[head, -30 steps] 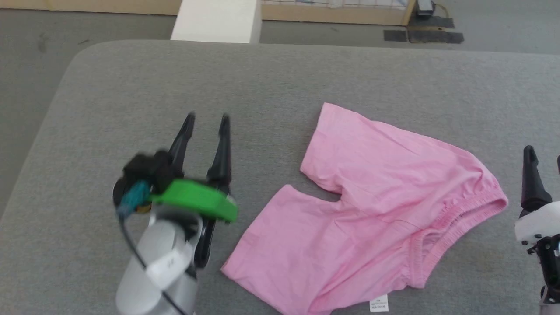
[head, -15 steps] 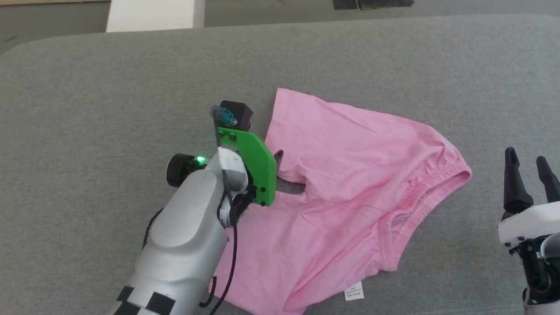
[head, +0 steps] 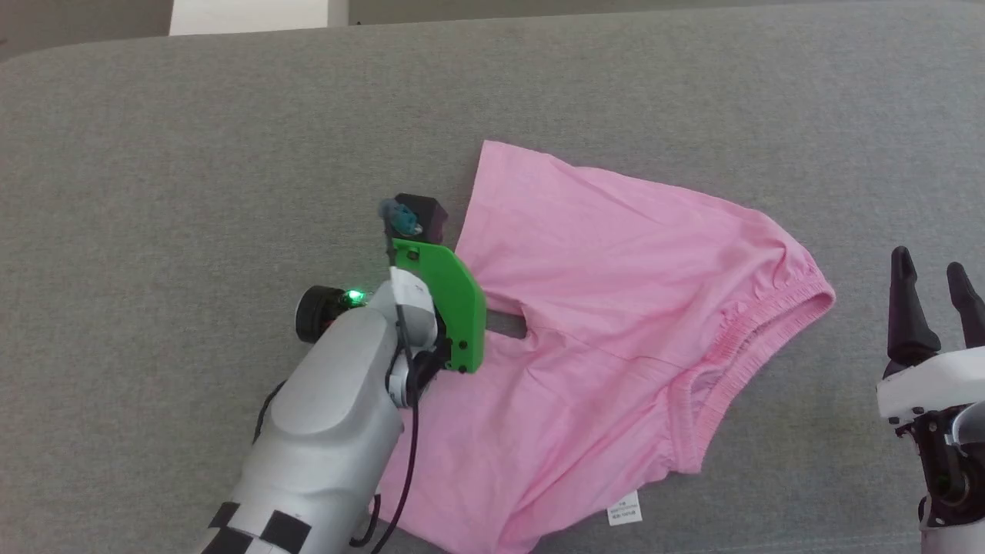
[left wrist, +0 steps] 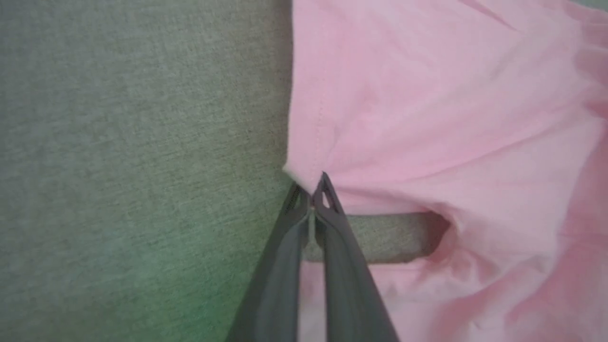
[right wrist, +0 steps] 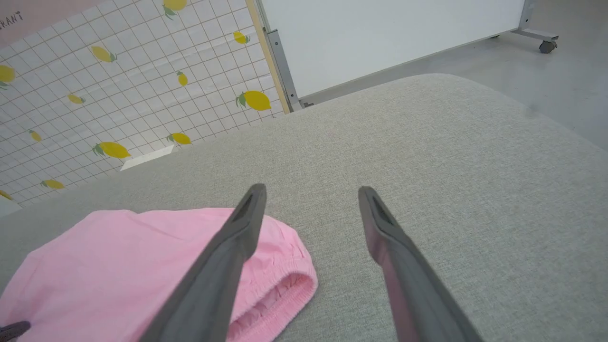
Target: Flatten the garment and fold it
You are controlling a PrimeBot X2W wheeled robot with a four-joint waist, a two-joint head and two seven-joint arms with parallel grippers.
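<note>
Found light pink thin-fabric shorts with a gathered elastic waistband (head: 616,308) lying spread on a grey woven-cloth padded surface (head: 192,154) with rounded corners, small white sewn-in label (head: 624,509) at the near edge. Saw the left gripper (left wrist: 311,190) pinched tight on the inner hem corner of the far leg, beside the gap between the legs. Saw the right gripper (head: 929,265) spread wide, holding nothing, just beside the waistband end. Noted beyond the surface a white grid-patterned wall with yellow lemons (right wrist: 118,71), a white panel on a wheeled metal frame (right wrist: 380,38) and pale grey smooth floor (right wrist: 560,80).

Garment (head: 616,308) atop table (head: 192,154), label (head: 624,508) seemingly nearside
</note>
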